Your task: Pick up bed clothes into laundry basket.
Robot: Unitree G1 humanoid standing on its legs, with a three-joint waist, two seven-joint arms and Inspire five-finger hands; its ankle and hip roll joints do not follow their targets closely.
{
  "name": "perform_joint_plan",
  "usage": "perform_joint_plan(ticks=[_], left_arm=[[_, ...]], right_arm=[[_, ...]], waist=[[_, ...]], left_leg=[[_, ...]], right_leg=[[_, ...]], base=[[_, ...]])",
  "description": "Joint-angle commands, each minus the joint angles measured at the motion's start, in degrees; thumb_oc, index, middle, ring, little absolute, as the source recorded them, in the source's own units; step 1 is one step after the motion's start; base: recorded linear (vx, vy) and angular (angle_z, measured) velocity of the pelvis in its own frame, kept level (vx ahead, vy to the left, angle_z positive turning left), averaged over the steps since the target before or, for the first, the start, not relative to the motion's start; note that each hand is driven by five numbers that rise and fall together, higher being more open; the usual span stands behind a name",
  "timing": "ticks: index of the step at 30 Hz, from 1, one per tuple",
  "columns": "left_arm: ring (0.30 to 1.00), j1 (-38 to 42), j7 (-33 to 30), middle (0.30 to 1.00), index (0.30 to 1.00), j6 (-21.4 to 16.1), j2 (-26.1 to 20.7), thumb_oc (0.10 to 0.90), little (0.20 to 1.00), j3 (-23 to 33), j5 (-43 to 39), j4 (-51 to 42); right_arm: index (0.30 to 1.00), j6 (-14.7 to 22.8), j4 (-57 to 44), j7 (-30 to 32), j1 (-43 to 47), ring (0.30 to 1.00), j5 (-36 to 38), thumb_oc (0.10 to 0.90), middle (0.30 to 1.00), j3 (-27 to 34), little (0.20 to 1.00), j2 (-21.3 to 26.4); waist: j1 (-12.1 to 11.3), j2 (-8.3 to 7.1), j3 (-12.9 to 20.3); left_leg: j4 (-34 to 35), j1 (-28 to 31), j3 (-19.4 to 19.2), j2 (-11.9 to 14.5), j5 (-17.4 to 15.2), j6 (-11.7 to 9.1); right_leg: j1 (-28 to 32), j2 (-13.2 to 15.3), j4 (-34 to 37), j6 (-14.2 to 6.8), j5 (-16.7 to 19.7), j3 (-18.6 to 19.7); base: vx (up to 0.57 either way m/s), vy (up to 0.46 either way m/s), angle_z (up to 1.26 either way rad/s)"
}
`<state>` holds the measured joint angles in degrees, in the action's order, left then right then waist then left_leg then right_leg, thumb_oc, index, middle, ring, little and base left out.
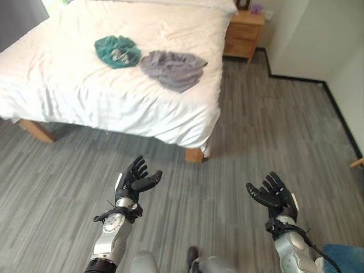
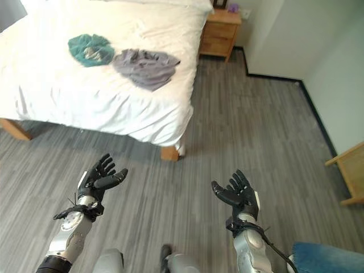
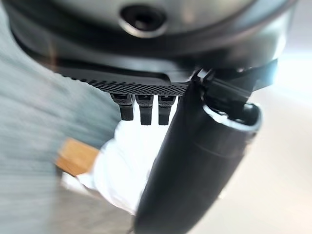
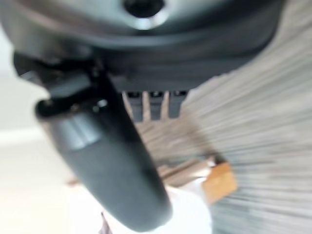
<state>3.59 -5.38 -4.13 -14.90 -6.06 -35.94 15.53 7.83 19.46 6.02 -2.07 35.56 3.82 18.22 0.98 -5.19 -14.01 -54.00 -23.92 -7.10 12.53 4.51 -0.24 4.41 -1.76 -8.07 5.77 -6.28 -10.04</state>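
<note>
Two crumpled garments lie on the white bed (image 1: 85,85): a teal one (image 1: 117,50) and, touching it on the right, a grey one (image 1: 173,69). My left hand (image 1: 135,180) is raised over the grey floor well in front of the bed, fingers straight and spread, holding nothing. My right hand (image 1: 273,192) is up at the same height to the right, open and empty as well. Both hands are far short of the clothes. In the wrist views the left hand (image 3: 195,161) and the right hand (image 4: 107,161) point toward the bed's corner.
A wooden nightstand (image 1: 243,34) stands by the wall at the bed's far right. A wooden bed leg (image 1: 194,154) shows at the near corner. A light wooden piece of furniture (image 2: 348,176) is at the right edge. A blue object (image 2: 327,259) sits at lower right.
</note>
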Motion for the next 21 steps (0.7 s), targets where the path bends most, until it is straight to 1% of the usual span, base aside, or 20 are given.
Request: perform_joint_plan(ticks=[1,2,3,4,5,7,8,9,10,11,12,13,14,15,16,17,18,19,20,21], left_arm=[[0.900,7.67,1.54,0.900,0.900,-6.74,-1.86,0.800,0.900,1.03,-3.33,-6.03],[0.900,7.71,1.56,0.900,0.900,-6.77,-1.86,0.800,0.900,1.03,-3.34,-5.99],[0.900,6.87,1.71,0.900,0.900,-7.22,-3.31,0.800,0.900,2.50,-2.55,-6.59],[0.900,6.83,1.71,0.900,0.900,-7.20,-3.31,0.800,0.900,2.54,-2.55,-6.63],[0.900,6.47,1.66,0.900,0.900,-7.40,-3.87,0.800,0.900,3.18,-2.01,-7.54],[0.900,5.87,1.96,0.900,0.900,-7.37,-4.62,0.800,0.900,4.14,-1.36,-10.01],[0.900,4.80,2.54,0.900,0.900,-7.15,-5.20,0.800,0.900,4.86,-1.25,-11.48],[0.900,3.77,3.25,0.900,0.900,-7.01,-5.71,0.800,0.900,5.38,-0.99,-13.08],[0.900,3.26,4.14,0.900,0.900,-6.76,-6.51,0.800,0.900,5.47,-0.65,-14.23],[0.900,3.19,4.13,0.900,0.900,-6.72,-6.55,0.800,0.900,5.47,-0.65,-14.30],[0.900,3.82,5.80,0.900,0.900,-6.15,-8.79,0.800,0.900,4.38,0.70,-17.73],[0.900,5.06,7.56,0.900,0.900,-6.67,-9.73,0.800,0.900,3.56,-1.39,-19.59],[0.900,5.14,7.60,0.900,0.900,-6.67,-9.71,0.800,0.900,3.58,-1.44,-19.56],[0.900,6.72,10.09,0.900,0.900,-7.52,-9.93,0.800,0.900,1.20,-5.55,-21.50],[0.900,7.73,10.93,0.900,0.900,-7.62,-9.86,0.800,0.900,1.14,-6.53,-22.61],[0.900,8.96,12.39,0.900,0.900,-7.80,-10.14,0.800,0.900,1.14,-8.23,-24.92],[0.900,9.26,14.22,0.900,0.900,-7.53,-9.57,0.800,0.900,1.21,-11.89,-26.79],[0.900,9.71,16.11,0.900,0.900,-7.54,-8.81,0.800,0.900,1.12,-14.90,-27.91],[0.900,10.91,18.89,0.900,0.900,-8.25,-8.26,0.800,0.900,1.15,-18.44,-28.46],[0.900,10.92,18.91,0.900,0.900,-8.26,-8.25,0.800,0.900,1.16,-18.44,-28.44]], right_arm=[[0.900,5.04,-8.39,-0.81,6.55,0.900,-0.24,0.800,0.900,-0.57,0.900,6.34],[0.900,5.02,-8.42,-0.80,6.55,0.900,-0.26,0.800,0.900,-0.56,0.900,6.33],[0.900,4.96,-9.83,-1.71,8.09,0.900,-2.25,0.800,0.900,-1.50,0.900,7.33],[0.900,4.96,-9.81,-1.70,8.11,0.900,-2.26,0.800,0.900,-1.54,0.900,7.34],[0.900,4.66,-9.99,-2.50,9.05,0.900,-2.80,0.800,0.900,-2.18,0.900,7.81],[0.900,3.94,-11.56,-3.47,9.92,0.900,-3.14,0.800,0.900,-2.10,0.900,8.24],[0.900,3.58,-12.68,-4.25,10.07,0.900,-3.12,0.800,0.900,-2.43,0.900,7.96],[0.900,3.60,-14.28,-6.63,9.64,0.900,-3.00,0.800,0.900,-3.21,0.900,7.36],[0.900,2.91,-15.03,-7.79,9.47,0.900,-4.03,0.800,0.900,-3.45,0.900,7.59],[0.900,2.88,-15.08,-7.79,9.41,0.900,-4.06,0.800,0.900,-3.44,0.900,7.53],[0.900,2.39,-15.99,-9.30,8.36,0.900,-5.66,0.800,0.900,-3.24,0.900,8.85],[0.900,2.48,-16.00,-10.11,7.90,0.900,-4.42,0.800,0.900,-2.39,0.900,10.06],[0.900,2.49,-15.95,-10.16,7.97,0.900,-4.37,0.800,0.900,-2.36,0.900,10.13],[0.900,2.38,-15.85,-10.78,7.98,0.900,-3.30,0.800,0.900,-2.20,0.900,11.92],[0.900,2.39,-16.21,-11.37,7.19,0.900,-2.60,0.800,0.900,-1.50,0.900,12.45],[0.900,2.51,-16.89,-11.98,6.49,0.900,-1.88,0.800,0.900,-0.03,0.900,13.66],[0.900,2.44,-18.89,-12.67,5.21,0.900,-1.41,0.800,0.900,1.64,0.900,14.56],[0.900,2.64,-18.98,-12.89,4.53,0.900,-0.57,0.800,0.900,3.19,0.900,15.45],[0.900,3.30,-17.73,-13.92,3.97,0.900,0.43,0.800,0.900,5.28,0.900,18.19],[0.900,3.32,-17.70,-13.93,3.98,0.900,0.44,0.800,0.900,5.28,0.900,18.21]], waist=[[-1.05,2.91,0.97],[-1.23,2.64,1.05],[-3.75,3.76,2.29],[-3.80,3.64,2.30],[-4.98,4.73,3.74],[-5.54,4.34,4.84],[-5.69,3.87,5.51],[-6.24,2.98,6.18],[-7.06,2.00,6.82],[-7.11,1.86,6.93],[-6.97,1.23,6.34],[-5.79,1.92,5.23],[-5.91,2.18,5.38],[-3.39,3.42,3.87],[-2.28,3.64,3.62],[-1.25,3.78,3.57],[-0.03,3.65,3.78],[0.98,2.73,4.06],[2.64,2.10,4.48],[2.67,2.14,4.45]], left_leg=[[23.38,10.07,-4.54,-0.33,5.10,-6.61],[24.16,10.40,-4.96,-0.63,5.57,-6.49],[38.70,8.69,-6.80,-5.45,5.98,-5.53],[39.41,9.03,-7.01,-5.64,6.40,-5.44],[47.98,8.37,-10.00,-7.33,7.83,-5.40],[49.64,10.01,-13.79,-7.83,8.49,-4.51],[49.20,11.75,-14.10,-8.78,5.42,-2.53],[48.58,12.62,-13.70,-10.10,3.94,-0.92],[48.82,13.86,-12.99,-11.34,2.23,0.69],[48.86,13.82,-13.09,-11.47,2.18,0.78],[48.91,16.81,-12.08,-12.85,-0.52,3.16],[49.44,18.81,-10.40,-12.44,-1.32,3.77],[49.44,18.50,-10.46,-12.13,-1.15,3.75],[50.94,22.49,-7.00,-11.66,-2.63,4.15],[51.45,24.09,-5.20,-11.89,-3.00,3.94],[52.05,25.52,-2.73,-11.97,-3.48,3.44],[51.98,26.21,-0.26,-12.48,-3.99,2.76],[51.82,26.91,1.70,-13.40,-5.13,2.15],[51.66,27.62,4.90,-14.15,-6.22,1.83],[51.65,27.64,4.94,-14.13,-6.22,1.83]], right_leg=[[3.05,4.15,7.70,-7.41,1.21,2.40],[2.91,4.47,7.74,-7.45,1.36,2.59],[7.22,2.60,8.86,-8.12,-0.74,3.29],[7.21,2.75,8.93,-8.16,-0.62,3.36],[10.33,0.61,9.21,-8.33,-2.33,3.68],[13.17,0.88,8.59,-8.50,-3.99,3.77],[13.47,1.63,7.29,-9.17,-5.48,3.63],[13.23,2.69,3.06,-10.38,-4.79,2.68],[11.82,4.03,-3.41,-12.80,-1.46,2.07],[11.58,4.22,-3.80,-12.90,-1.72,2.13],[4.82,6.40,-22.10,-18.84,10.63,2.16],[0.30,5.77,-29.06,-19.48,13.14,3.72],[-0.11,5.50,-29.10,-19.37,13.39,3.79],[-7.38,5.46,-33.54,-17.52,10.10,5.51],[-9.42,6.04,-31.91,-16.58,8.61,6.46],[-11.54,6.30,-26.87,-15.41,6.68,7.84],[-10.70,6.22,-20.01,-14.64,5.07,9.14],[-9.84,6.51,-11.23,-14.44,3.53,11.93],[-9.28,5.05,-0.86,-14.70,3.70,18.16],[-9.16,5.04,-0.68,-14.70,3.80,18.11]], base=[[0.35,-0.052,-0.05],[0.68,-0.033,-0.14],[0.48,-0.012,-0.18],[0.87,-0.040,-0.37],[0.59,-0.043,-0.43],[0.65,-0.045,-0.46],[0.55,-0.016,-0.47],[0.56,0.004,-0.31],[0.39,0.006,-0.02],[0.40,0.078,0.16],[0.36,0.075,0.09],[0.35,0.069,0.03],[0.34,-0.013,0.98],[0.32,-0.050,1.23],[0.45,-0.111,1.24],[0.37,-0.161,1.10],[0.40,-0.202,1.42],[0.46,-0.216,1.84],[0.33,-0.151,1.63],[0.32,-0.205,1.91]])
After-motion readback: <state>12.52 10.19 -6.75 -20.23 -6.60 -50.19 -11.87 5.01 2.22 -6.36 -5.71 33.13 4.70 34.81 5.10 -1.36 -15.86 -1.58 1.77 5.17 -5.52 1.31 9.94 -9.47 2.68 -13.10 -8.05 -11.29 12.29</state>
